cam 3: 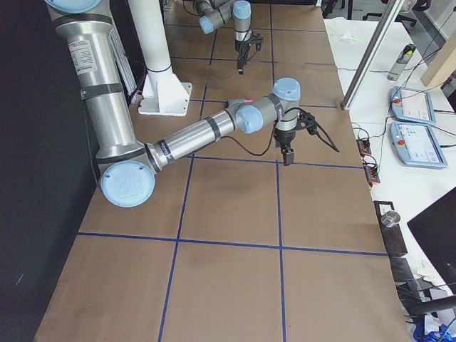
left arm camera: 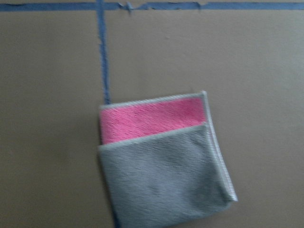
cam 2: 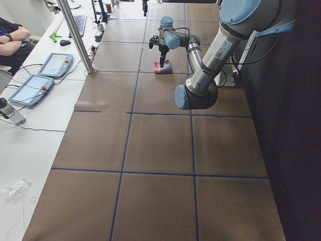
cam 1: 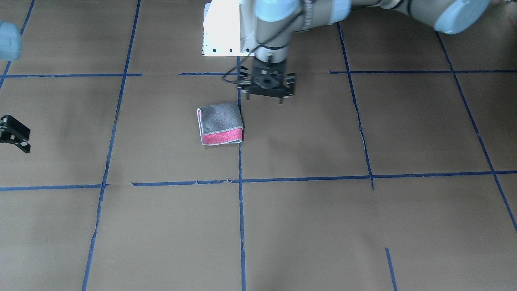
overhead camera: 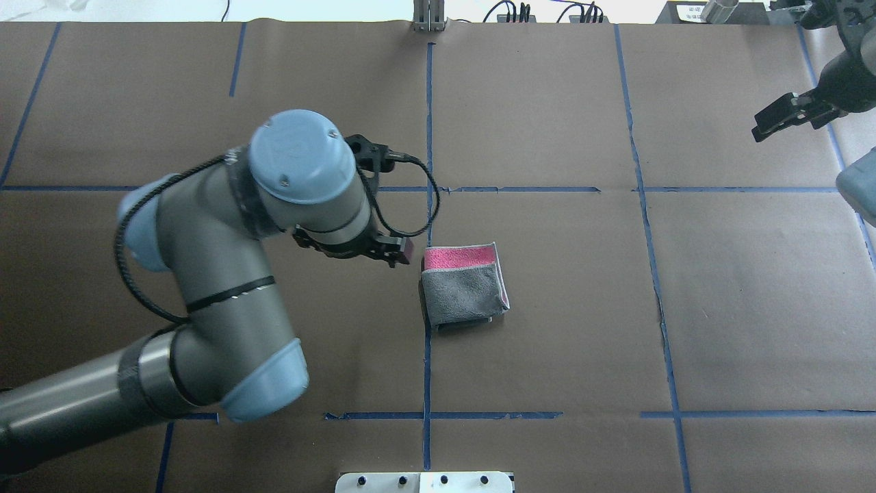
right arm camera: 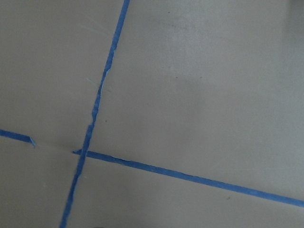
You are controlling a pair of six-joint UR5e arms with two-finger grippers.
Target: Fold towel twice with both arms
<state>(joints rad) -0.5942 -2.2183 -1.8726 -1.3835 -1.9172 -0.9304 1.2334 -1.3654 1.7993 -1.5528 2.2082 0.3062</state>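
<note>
The towel [cam 1: 220, 123] lies folded into a small square on the brown table, grey face up, with a pink strip along one edge. It also shows in the overhead view [overhead camera: 464, 287] and fills the left wrist view [left arm camera: 166, 175]. My left gripper [cam 1: 264, 99] hovers well above the table, on my left side of the towel, open and empty; from overhead [overhead camera: 400, 255] the wrist mostly covers it. My right gripper [overhead camera: 780, 118] is far off at the table's right end, also seen at the front view's left edge [cam 1: 16, 135]. It looks open and holds nothing.
Brown paper with blue tape lines [cam 1: 241, 182] covers the table. The white pedestal base [cam 1: 224, 28] stands behind the left gripper. Tablets [cam 2: 55, 64] and cables lie on the side bench. The right wrist view shows only paper and tape [right arm camera: 95, 118].
</note>
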